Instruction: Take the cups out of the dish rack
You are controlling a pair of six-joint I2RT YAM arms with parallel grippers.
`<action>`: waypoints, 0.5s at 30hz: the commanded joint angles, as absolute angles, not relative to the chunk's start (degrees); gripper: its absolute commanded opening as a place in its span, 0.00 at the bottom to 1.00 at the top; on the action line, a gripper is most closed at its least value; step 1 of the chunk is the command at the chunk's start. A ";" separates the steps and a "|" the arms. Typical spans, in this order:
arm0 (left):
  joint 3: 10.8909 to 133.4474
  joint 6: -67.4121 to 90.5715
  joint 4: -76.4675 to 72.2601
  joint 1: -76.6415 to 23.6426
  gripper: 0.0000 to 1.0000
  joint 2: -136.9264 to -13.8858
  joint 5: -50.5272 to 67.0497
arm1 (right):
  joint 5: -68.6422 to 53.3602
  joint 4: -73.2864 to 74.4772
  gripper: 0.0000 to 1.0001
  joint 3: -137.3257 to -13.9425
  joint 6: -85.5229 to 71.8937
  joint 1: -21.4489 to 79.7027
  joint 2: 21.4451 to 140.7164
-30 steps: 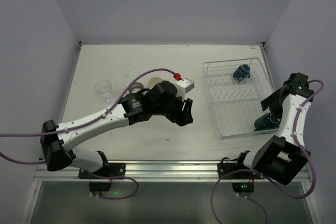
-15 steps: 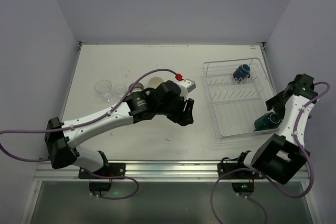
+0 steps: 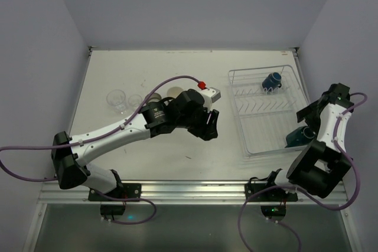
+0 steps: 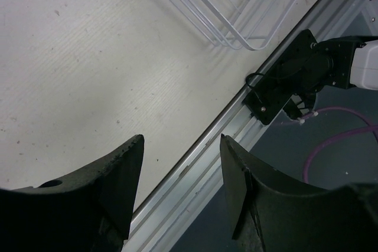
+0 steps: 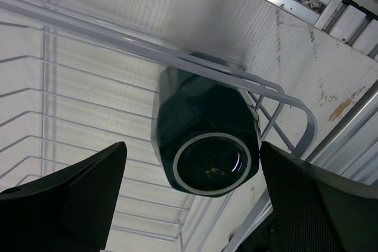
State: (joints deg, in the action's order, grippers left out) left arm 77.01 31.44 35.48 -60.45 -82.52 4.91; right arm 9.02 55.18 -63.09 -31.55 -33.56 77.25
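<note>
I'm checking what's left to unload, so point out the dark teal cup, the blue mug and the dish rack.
dark teal cup (image 5: 201,107): right wrist view, on its side wall.
blue mug (image 3: 271,80): top external view, on its body.
dish rack (image 3: 266,128): top external view, on its bare floor.

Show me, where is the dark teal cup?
Top view: the dark teal cup sits in the dish rack's near right corner, right under the right gripper.

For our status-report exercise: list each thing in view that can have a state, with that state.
Left gripper: open, empty.
Right gripper: open, either side of dark teal cup.
Dark teal cup: in dish rack, not gripped.
Blue mug: in rack, far end.
Clear glasses: out on the table.
</note>
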 commanded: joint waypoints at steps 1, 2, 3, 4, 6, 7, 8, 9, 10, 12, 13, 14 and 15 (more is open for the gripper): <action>79.19 29.71 35.95 -60.56 0.58 -82.88 6.23 | 8.17 51.24 0.95 -62.14 -32.17 -33.84 77.70; 79.28 29.62 36.03 -60.56 0.58 -83.14 6.41 | 8.35 51.07 0.95 -61.79 -32.17 -33.84 77.78; 79.28 29.71 36.04 -60.47 0.58 -83.23 6.68 | 8.35 50.98 0.95 -61.61 -32.08 -33.84 78.13; 79.36 29.79 35.95 -60.47 0.58 -83.23 6.68 | 8.35 50.98 0.95 -61.52 -32.08 -33.84 78.31; 79.37 29.79 35.95 -60.56 0.58 -83.14 6.50 | 9.14 50.80 0.95 -61.17 -31.91 -33.84 78.31; 79.37 29.71 35.95 -60.56 0.58 -83.06 6.33 | 9.14 50.45 0.95 -60.91 -31.73 -33.84 78.22; 79.37 29.79 35.95 -60.56 0.58 -83.06 6.42 | 9.66 50.36 0.95 -61.00 -31.64 -33.84 78.40; 79.28 29.79 35.95 -60.56 0.58 -83.14 6.42 | 9.75 50.36 0.95 -61.00 -31.73 -33.84 78.57; 79.28 29.79 35.95 -60.56 0.58 -83.14 6.76 | 9.67 50.01 0.95 -60.82 -31.82 -33.84 78.66; 79.10 29.88 35.95 -60.56 0.58 -83.23 6.94 | 8.18 49.23 0.95 -60.56 -31.73 -33.84 78.92; 79.10 29.80 36.03 -60.56 0.58 -83.15 6.94 | 7.83 49.13 0.95 -60.47 -31.55 -33.84 79.36; 79.01 29.79 36.04 -60.56 0.58 -83.06 6.94 | 8.26 49.22 0.95 -60.56 -31.64 -33.84 79.63; 78.93 29.79 36.04 -60.56 0.58 -82.97 6.77 | 8.96 49.31 0.95 -60.56 -31.64 -33.84 79.80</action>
